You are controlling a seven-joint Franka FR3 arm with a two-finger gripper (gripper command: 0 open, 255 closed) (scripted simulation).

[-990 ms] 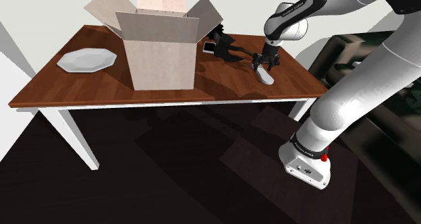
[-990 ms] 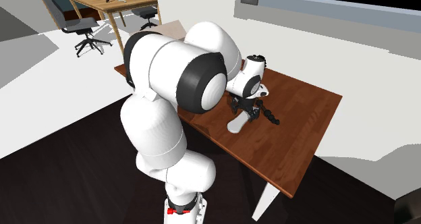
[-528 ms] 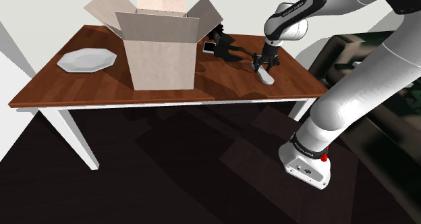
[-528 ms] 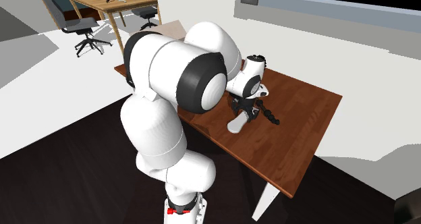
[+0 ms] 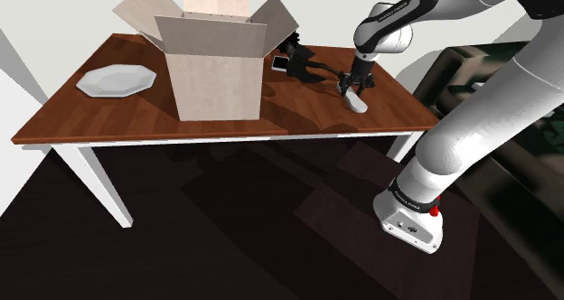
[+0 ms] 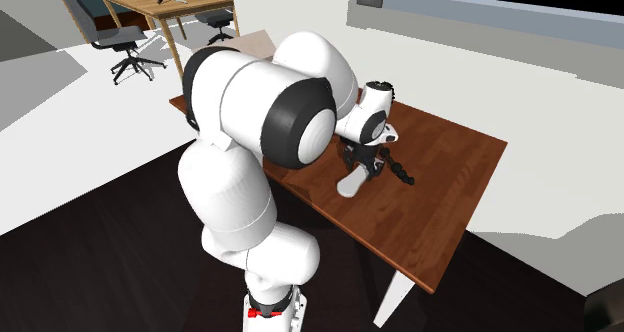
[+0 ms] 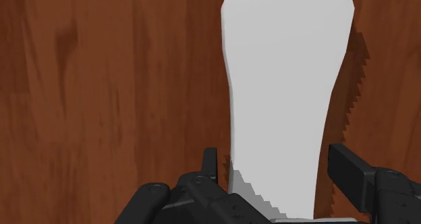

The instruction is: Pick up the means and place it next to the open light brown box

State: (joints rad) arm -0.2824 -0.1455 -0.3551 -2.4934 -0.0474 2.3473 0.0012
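1. Target position. The pale grey paddle-shaped object (image 5: 358,103) lies flat on the wooden table (image 5: 136,117), well apart from the open light brown box (image 5: 217,68), off the box's side toward the shoulder view's right. A black jointed item (image 5: 303,61) sits between it and the box, nearer the box's rear corner.

2. Hand state. The gripper (image 7: 277,166) stands directly over the object, low to the table. Its fingers (image 7: 210,163) are spread and straddle the object's narrow end. One finger sits at the object's edge. The other shows a strip of shadow between itself and the object, so I judge the object not yet pinched.

3. Governing relation. The object's long axis runs straight away from the hand, widening toward the far end. The closing line of the fingers crosses that axis at the narrow part. I judge this alignment correct for a squeeze across the width.

4. Next move. I expect to close, lift, then carry toward the box, keeping to its front side to avoid the black jointed item.
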